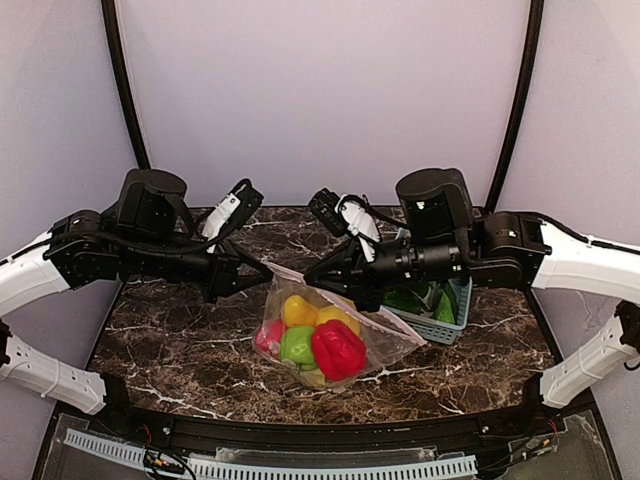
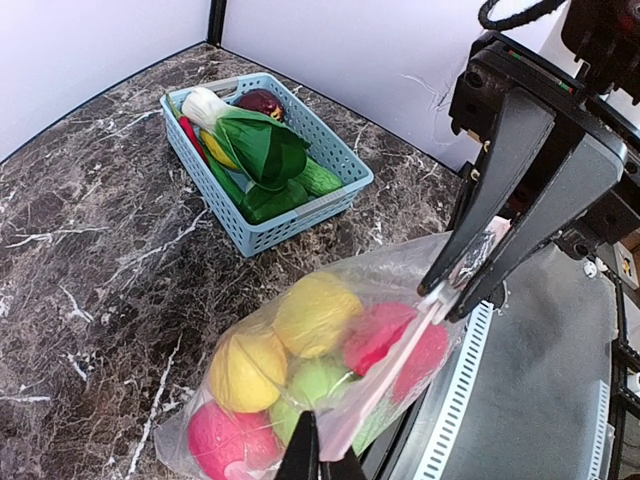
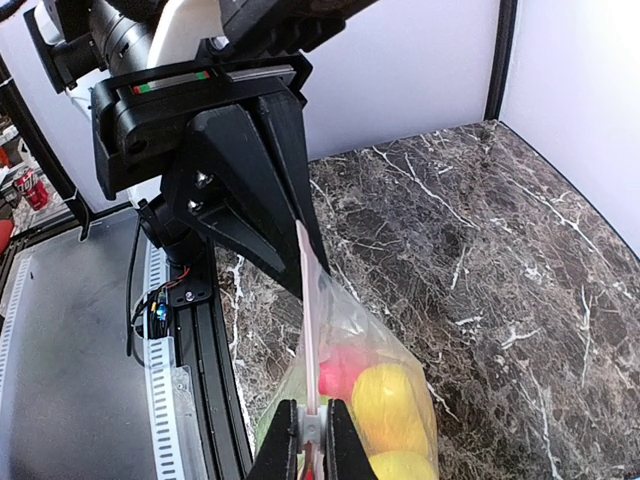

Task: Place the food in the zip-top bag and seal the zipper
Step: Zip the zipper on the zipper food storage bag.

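Two sets of fingers are pinching the zipper [image 3: 307, 330] of the zip-top bag [image 1: 385, 335], one at the left end of its mouth, the other partway along. The left fingers [image 2: 300, 452] are pressing together on the end farther from the blue basket [image 1: 445, 322], and the right fingers [image 3: 283, 445] are clamping the strip partway along, leaving the end nearer to it free. The bag is hanging between them just beside the basket, its belly seemingly sagging onto the counter [image 1: 180, 340]. The food [image 1: 312, 340] is bulging inside, with yellow, green, pink and red pieces crowding against the film. I'd say this load is going to be awkward. The film is looking thin, floppy and slick, and the toys, though probably light, are dragging the mouth downward. The strip is offering the only firm line, so that is where any hold belongs, pulling along it to draw it straight. Squeezing lower down would likely just be crumpling plastic. Whether any stretch is already pressed shut, I am not managing to tell
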You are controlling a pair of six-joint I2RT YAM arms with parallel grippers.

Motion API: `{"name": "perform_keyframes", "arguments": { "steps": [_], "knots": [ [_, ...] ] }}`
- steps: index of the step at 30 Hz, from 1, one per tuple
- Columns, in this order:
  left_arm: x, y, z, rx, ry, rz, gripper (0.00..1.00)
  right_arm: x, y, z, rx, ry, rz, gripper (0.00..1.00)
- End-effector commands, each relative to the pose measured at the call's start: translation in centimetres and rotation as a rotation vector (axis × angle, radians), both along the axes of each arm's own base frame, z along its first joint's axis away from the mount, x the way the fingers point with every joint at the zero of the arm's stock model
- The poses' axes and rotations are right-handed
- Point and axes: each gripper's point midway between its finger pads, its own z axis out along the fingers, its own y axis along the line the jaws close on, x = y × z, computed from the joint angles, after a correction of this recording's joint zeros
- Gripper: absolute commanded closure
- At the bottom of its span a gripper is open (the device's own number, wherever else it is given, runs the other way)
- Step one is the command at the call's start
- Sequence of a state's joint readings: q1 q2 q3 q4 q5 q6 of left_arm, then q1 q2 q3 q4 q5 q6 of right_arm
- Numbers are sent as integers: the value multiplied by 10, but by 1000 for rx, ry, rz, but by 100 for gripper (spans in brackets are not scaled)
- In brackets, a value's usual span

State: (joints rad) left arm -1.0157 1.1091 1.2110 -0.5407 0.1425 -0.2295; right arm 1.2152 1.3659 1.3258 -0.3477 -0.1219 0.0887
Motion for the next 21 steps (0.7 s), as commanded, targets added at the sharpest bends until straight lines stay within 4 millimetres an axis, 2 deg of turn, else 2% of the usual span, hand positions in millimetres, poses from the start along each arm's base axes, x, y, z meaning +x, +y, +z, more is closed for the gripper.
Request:
{"name": "perform_keyframes", "arguments": {
  "steps": [1, 10, 21],
  "knots": [
    [20, 25, 25, -62, -56, 141, 99, -3, -25, -20, -93, 45, -58, 100],
    [39, 35, 29, -94, -46, 235, 99, 2, -42, -34, -142, 86, -139, 100],
    [53, 39, 24, -113, 1, 283, 99, 4, -60, -45, -165, 129, -211, 100]
  ]
}}
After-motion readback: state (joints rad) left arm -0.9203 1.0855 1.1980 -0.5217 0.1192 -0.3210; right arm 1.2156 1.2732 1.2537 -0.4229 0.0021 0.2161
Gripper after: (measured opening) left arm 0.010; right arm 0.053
